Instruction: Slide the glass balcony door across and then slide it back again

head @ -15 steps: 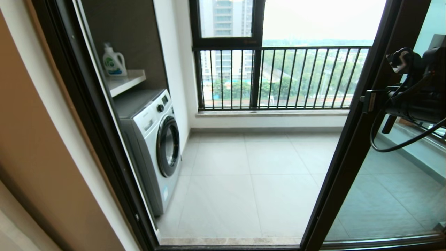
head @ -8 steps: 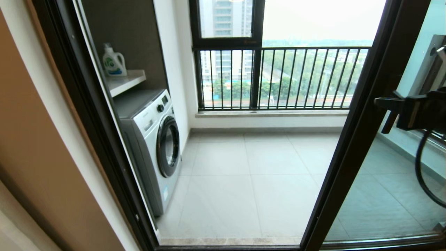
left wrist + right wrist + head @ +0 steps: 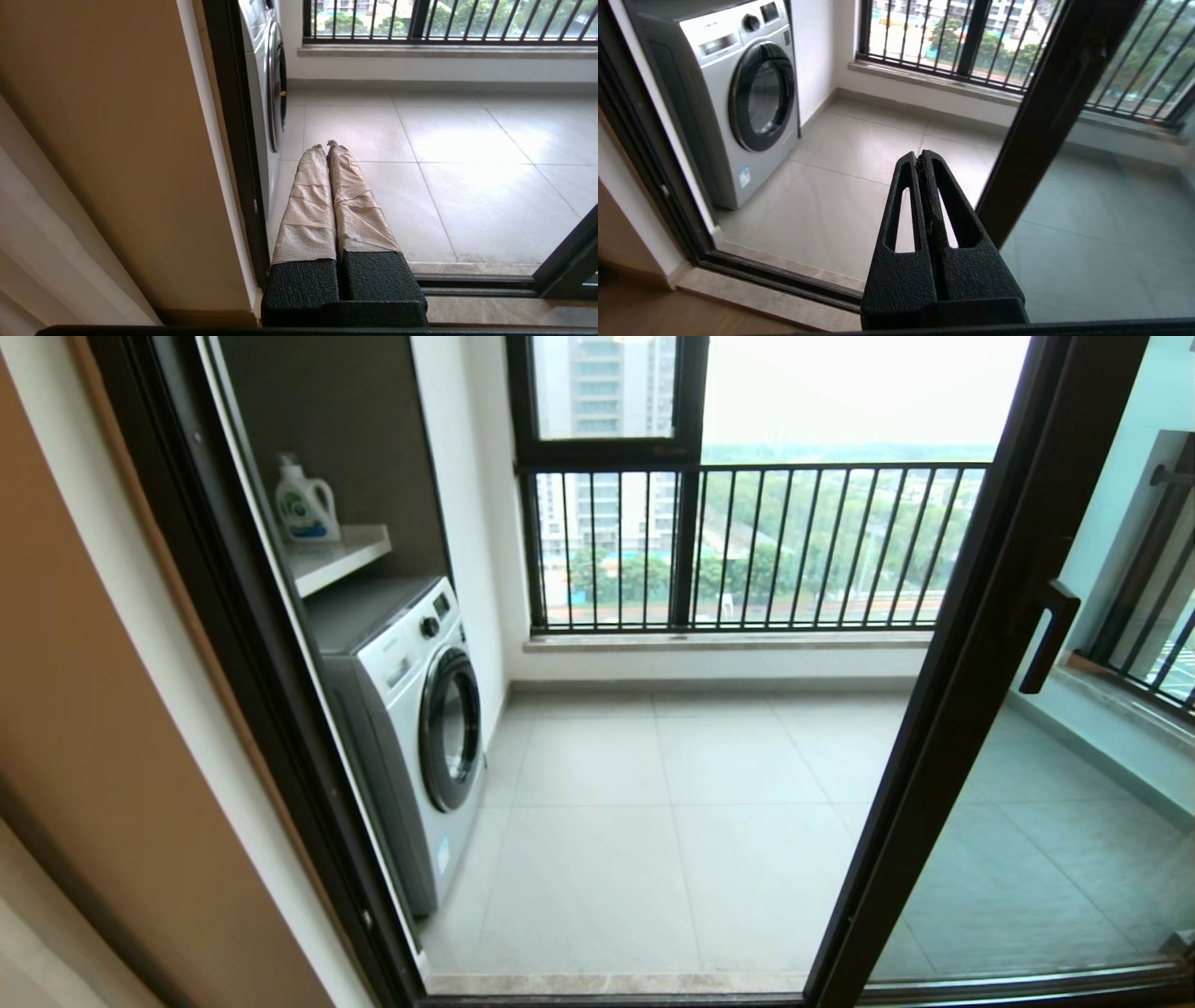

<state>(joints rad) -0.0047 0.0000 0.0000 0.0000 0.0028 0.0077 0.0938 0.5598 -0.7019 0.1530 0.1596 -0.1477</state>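
Both sets of jaws are pressed together on nothing: the left gripper point(image 3: 325, 144) near the washing machine point(image 3: 411, 728), the right gripper point(image 3: 920, 156) before the glass balcony door point(image 3: 971, 709), which stands at the right, its bar handle point(image 3: 1050, 635) untouched.

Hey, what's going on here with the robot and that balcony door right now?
Nothing is gripping the glass balcony door at this moment. It sits slid to the right, leaving the doorway open onto the tiled balcony with the washing machine. Its black bar handle is free. The right gripper is shut and hangs in front of the door's frame, touching nothing. The left gripper is shut too, parked low near the left jamb.
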